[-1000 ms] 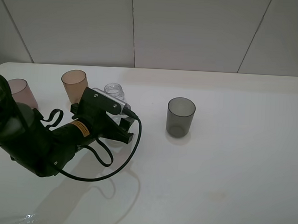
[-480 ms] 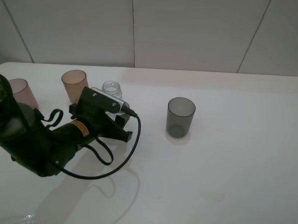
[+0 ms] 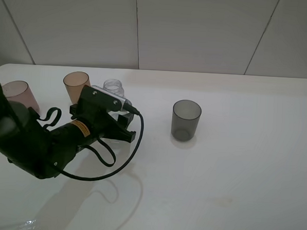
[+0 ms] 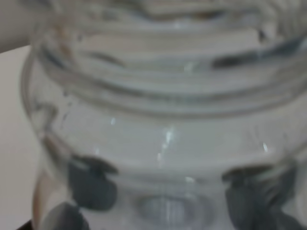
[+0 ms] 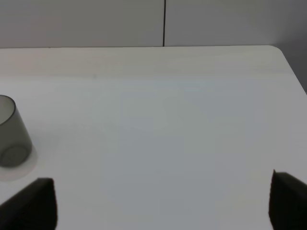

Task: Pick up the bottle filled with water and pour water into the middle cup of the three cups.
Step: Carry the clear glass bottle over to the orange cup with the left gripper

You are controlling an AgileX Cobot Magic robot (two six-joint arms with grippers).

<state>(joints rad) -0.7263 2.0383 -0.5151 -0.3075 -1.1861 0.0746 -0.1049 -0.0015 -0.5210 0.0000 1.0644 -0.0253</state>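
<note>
The clear uncapped bottle (image 3: 114, 87) rises behind my left gripper (image 3: 121, 118), which is shut on its body; only the neck and shoulders show above the black wrist. In the left wrist view the bottle (image 4: 163, 120) fills the frame, and the dark pads (image 4: 93, 183) show through it on both sides. The amber middle cup (image 3: 76, 86) stands just left of the bottle. A pinkish-brown cup (image 3: 19, 94) is at the far left, and a smoky dark grey cup (image 3: 186, 120) stands to the right. My right gripper (image 5: 163, 203) is open over bare table, holding nothing.
The white table (image 3: 233, 165) runs to a tiled wall at the back. A black cable (image 3: 125, 160) loops from the left wrist over the tabletop. The dark grey cup (image 5: 10, 139) shows at the edge of the right wrist view.
The left gripper closed on the bottle. Arm and bottle have since shifted slightly up.
</note>
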